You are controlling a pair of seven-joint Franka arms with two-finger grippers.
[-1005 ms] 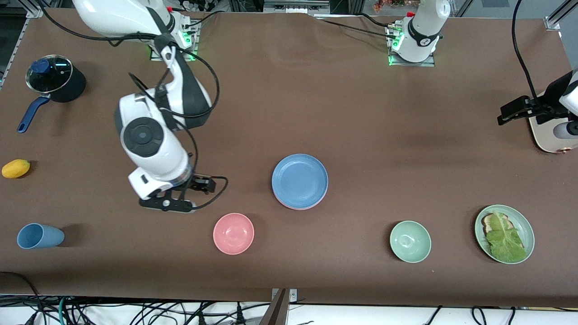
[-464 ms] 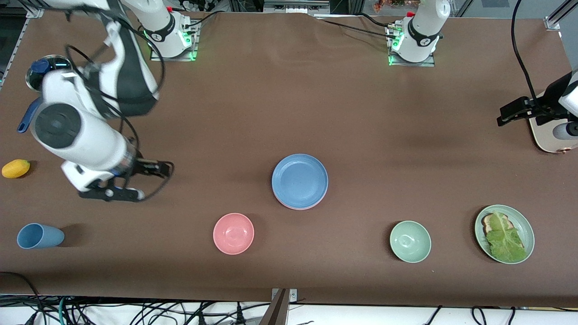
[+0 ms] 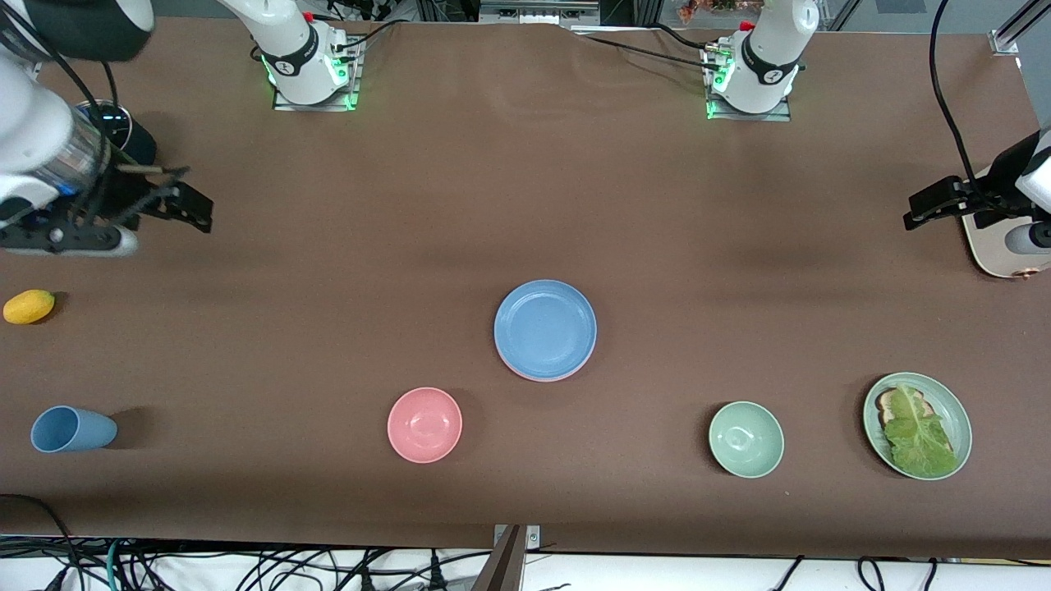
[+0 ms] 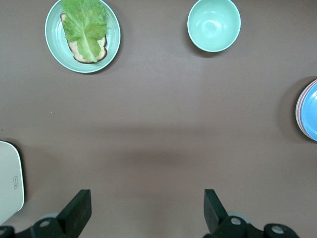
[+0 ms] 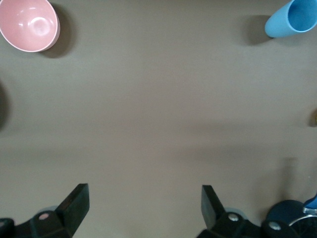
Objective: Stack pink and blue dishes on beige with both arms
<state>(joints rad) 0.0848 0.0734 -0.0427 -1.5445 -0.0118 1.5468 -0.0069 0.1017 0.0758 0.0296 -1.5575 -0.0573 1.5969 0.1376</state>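
As the stack sits mid-desk with both arms off it, notes follow.

Stack: blue plate [image 3: 545,328] lies on top, near the middle of the desk [image 3: 525,205]; a thin pink rim [image 3: 538,378] shows under its edge nearest the front camera. Left wrist view also shows the layered edges [image 4: 308,110].
Beige plate: not visible from the front; judged to be at the bottom, hidden by the equal-sized plates above. Cannot confirm.
Task state: judged complete or nearly so, both coloured plates apparently stacked.
Right gripper [image 5: 143,206]: over the desk at the right arm's end, close to the dark lidded pot [image 3: 123,135]; fingers spread wide, holding nothing.
Left gripper [image 4: 147,208]: high over the left arm's end of the desk; fingers wide apart, empty. This arm waits.
Handling (judgement): plates look matte, stiff and light, probably plastic; low fragility. Flat form with low rim gives little to grip from above.
Hold point (judgement): pinch the rim, one finger under the lip, one on the inner face; an edge overhanging the stack is easiest.
Risk (judgement): nudging the rim could slide the top plate, since matte plates nest loosely.
Nearby: pink bowl [image 3: 424,424] and green bowl [image 3: 745,439] nearer the front camera than the stack, well apart from it; lettuce plate [image 3: 917,425], blue cup [image 3: 70,429], yellow fruit [image 3: 29,306].
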